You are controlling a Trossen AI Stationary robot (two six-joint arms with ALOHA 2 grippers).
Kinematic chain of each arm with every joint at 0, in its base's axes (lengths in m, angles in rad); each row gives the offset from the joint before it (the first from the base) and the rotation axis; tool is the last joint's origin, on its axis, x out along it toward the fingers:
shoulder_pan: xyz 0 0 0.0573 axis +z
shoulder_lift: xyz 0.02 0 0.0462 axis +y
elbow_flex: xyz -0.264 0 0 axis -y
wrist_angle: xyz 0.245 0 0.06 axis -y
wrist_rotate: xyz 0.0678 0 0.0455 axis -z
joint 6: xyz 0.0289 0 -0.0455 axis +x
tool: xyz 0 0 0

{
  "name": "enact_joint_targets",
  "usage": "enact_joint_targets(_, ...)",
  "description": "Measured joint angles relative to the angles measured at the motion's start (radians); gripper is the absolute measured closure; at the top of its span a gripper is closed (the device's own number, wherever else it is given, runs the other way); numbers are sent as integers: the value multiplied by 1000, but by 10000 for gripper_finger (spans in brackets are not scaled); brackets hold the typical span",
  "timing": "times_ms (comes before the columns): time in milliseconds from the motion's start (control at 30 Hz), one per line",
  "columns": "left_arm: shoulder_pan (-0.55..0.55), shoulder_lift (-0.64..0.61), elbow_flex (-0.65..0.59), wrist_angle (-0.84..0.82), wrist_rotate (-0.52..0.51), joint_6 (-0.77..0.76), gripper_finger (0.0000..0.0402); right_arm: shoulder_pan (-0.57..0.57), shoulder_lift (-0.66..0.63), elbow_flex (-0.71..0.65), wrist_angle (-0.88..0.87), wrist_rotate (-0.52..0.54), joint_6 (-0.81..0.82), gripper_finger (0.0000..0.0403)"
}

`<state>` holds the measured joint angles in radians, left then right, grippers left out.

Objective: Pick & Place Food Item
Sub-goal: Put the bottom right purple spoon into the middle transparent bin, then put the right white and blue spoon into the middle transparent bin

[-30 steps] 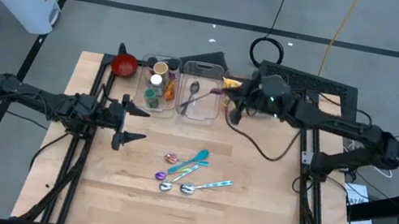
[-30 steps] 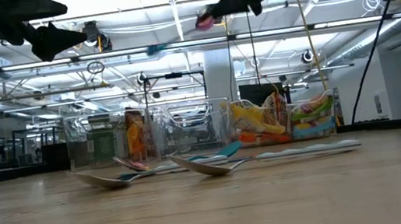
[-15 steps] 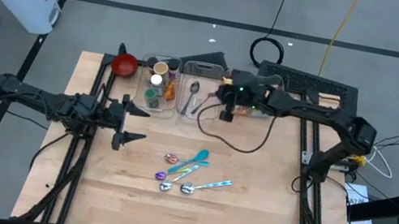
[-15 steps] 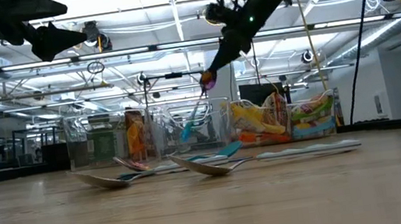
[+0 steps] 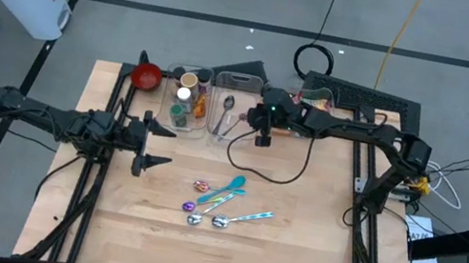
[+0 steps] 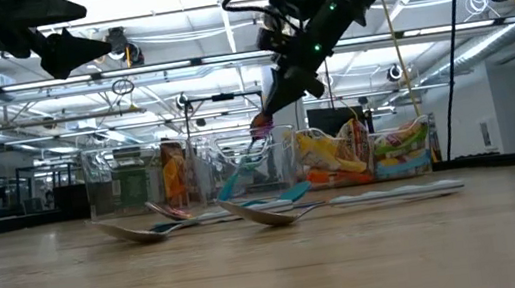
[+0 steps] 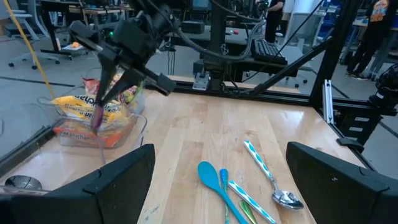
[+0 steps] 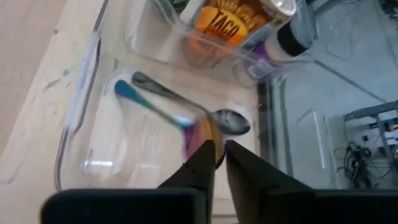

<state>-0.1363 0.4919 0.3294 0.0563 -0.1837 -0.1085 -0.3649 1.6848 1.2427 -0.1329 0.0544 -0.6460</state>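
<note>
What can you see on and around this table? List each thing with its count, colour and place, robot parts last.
Clear bins: three, along the table's far edge.
Spoons in middle bin: two, one silver, one blue-handled under the right gripper.
Spoons on table: about four, teal and silver, centre.
Snack packets: several, yellow and orange, rightmost bin.
Red bowl: one, far left corner.
Left gripper: open, waiting at left.
Right gripper: over the middle bin.

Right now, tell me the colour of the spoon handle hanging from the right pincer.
Teal-blue handle, seen best in the right wrist view.
</note>
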Motion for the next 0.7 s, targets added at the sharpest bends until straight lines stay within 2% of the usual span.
enact_joint_targets(167,0,0,0,0,0,0,34,0,-2,0,46,9,-5,304)
enact_joint_targets(400,0,0,0,0,0,0,34,50,-12,0,120,219,-7,190)
enact_joint_targets(533,0,0,0,0,0,0,34,112,-48,0,119,302,-10,160)
enact_joint_targets(700,0,0,0,0,0,0,34,210,-108,0,78,336,112,152)
